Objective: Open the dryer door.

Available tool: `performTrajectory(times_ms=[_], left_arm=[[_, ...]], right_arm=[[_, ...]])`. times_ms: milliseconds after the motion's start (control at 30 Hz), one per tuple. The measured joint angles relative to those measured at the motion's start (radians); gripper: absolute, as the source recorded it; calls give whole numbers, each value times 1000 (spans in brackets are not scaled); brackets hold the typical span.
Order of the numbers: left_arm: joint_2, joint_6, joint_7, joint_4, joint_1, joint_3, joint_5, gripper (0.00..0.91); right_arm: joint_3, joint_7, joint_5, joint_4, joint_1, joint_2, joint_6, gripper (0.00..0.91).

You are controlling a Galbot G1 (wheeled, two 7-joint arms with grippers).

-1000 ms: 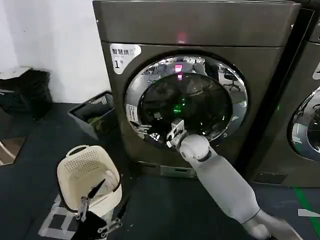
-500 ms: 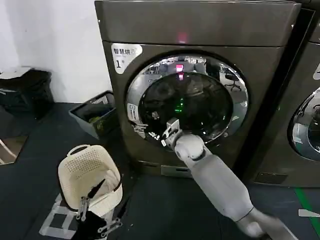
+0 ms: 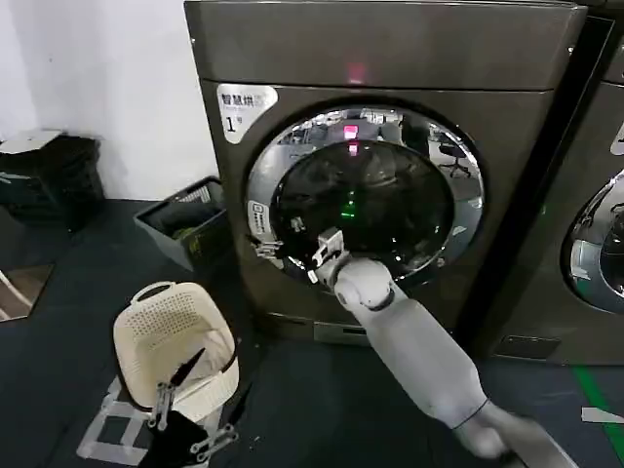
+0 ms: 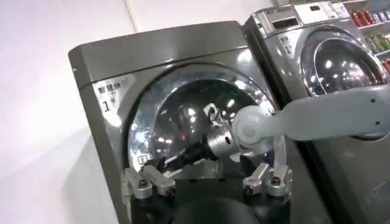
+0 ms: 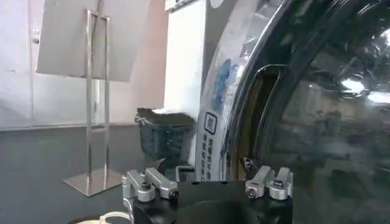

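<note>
Dryer door: chrome-ringed dark glass, set in the front of the grey-brown machine below its white "1" sticker, lying closed against that front. Right gripper: at the door's lower-left chrome rim, fingers spread apart, grasping nothing. Left gripper: low beside the cream laundry basket, well away from the door, fingers apart, idle.

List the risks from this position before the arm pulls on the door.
1. The right gripper sits at the lower-left rim of the dryer door; on smooth chrome its open fingers may slip off.
2. The door looks shut, so an off-angle pull may strain the latch.
3. The laundry basket stands near the door's possible swing.
</note>
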Motion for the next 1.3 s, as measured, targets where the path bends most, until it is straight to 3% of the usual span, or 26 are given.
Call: performTrajectory(times_ms=[500,933,1300], left_arm=[[2,1,0,-2,0,-5,-6,907],[18,23,1,1,-13,-12,-41,907],[49,43,2,3,-23,-29,-86,907]], right_arm=[[3,-127,4,-44,34,-3,34,907],[12,-355,85,-20,35,-72,35,907],[4,-543,125,3,18,-133,84,907]])
